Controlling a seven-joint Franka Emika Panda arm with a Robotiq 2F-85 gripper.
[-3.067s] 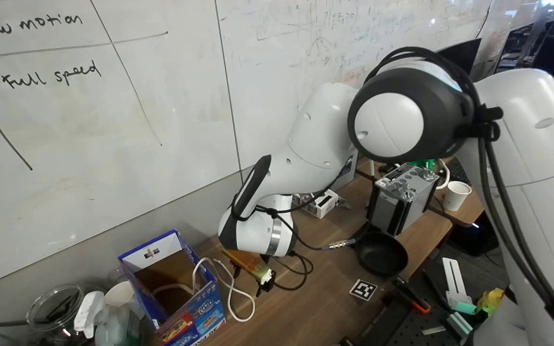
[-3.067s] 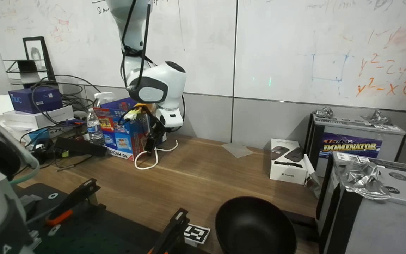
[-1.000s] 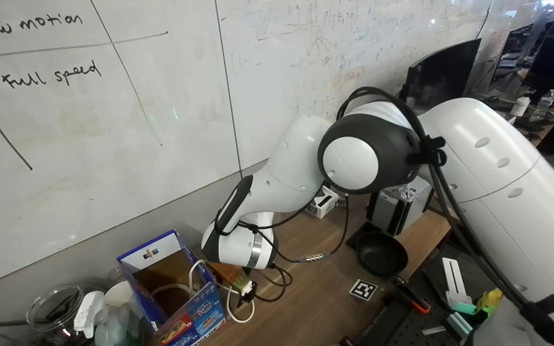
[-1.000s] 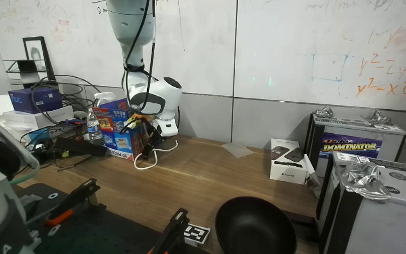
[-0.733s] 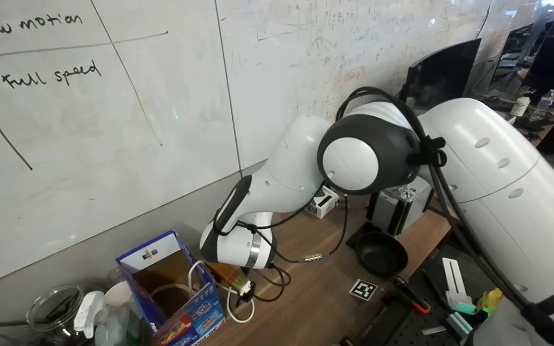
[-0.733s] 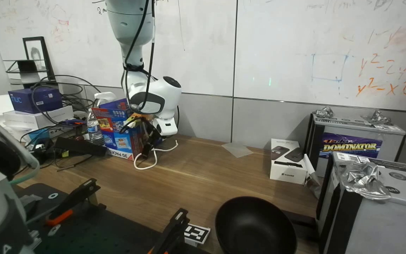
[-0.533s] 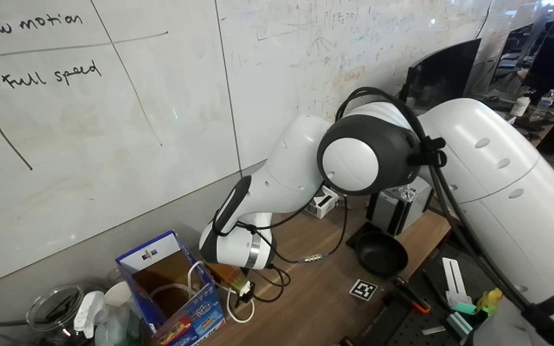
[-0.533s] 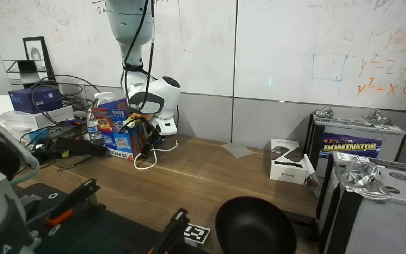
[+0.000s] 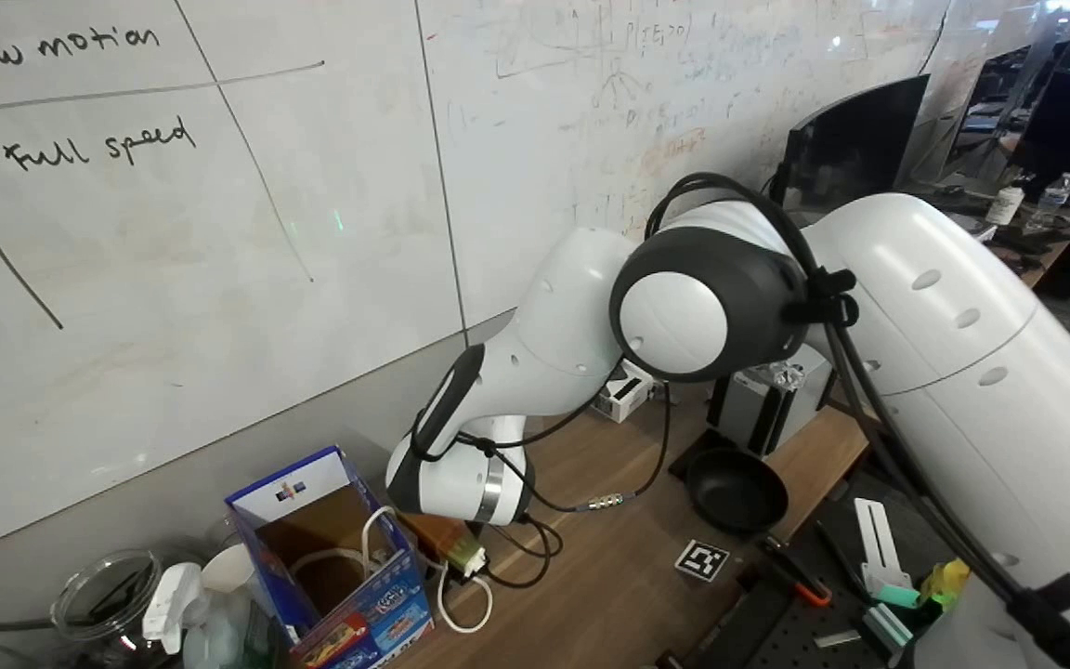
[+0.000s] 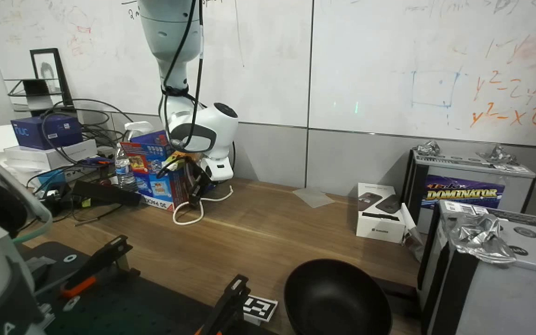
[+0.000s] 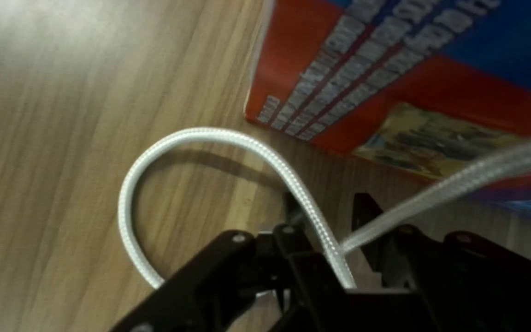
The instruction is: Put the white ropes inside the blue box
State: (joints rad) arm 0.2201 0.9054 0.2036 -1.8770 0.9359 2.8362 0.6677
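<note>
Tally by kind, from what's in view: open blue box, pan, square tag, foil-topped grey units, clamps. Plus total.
Open blue box: 1
Pan: 1
Square tag: 1
Grey units: 2
Clamps: 2
Total: 7

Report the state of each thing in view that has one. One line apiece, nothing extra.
Blue box: standing, open side up
White rope: partly inside the box, partly looped outside it
Jaws: open, rope crossing the gap between them in the wrist view
Black pan: open side up
Spray bottle: upright
Water bottle: upright
Curved monitor: screen looks dark
Whiteboard: written on
</note>
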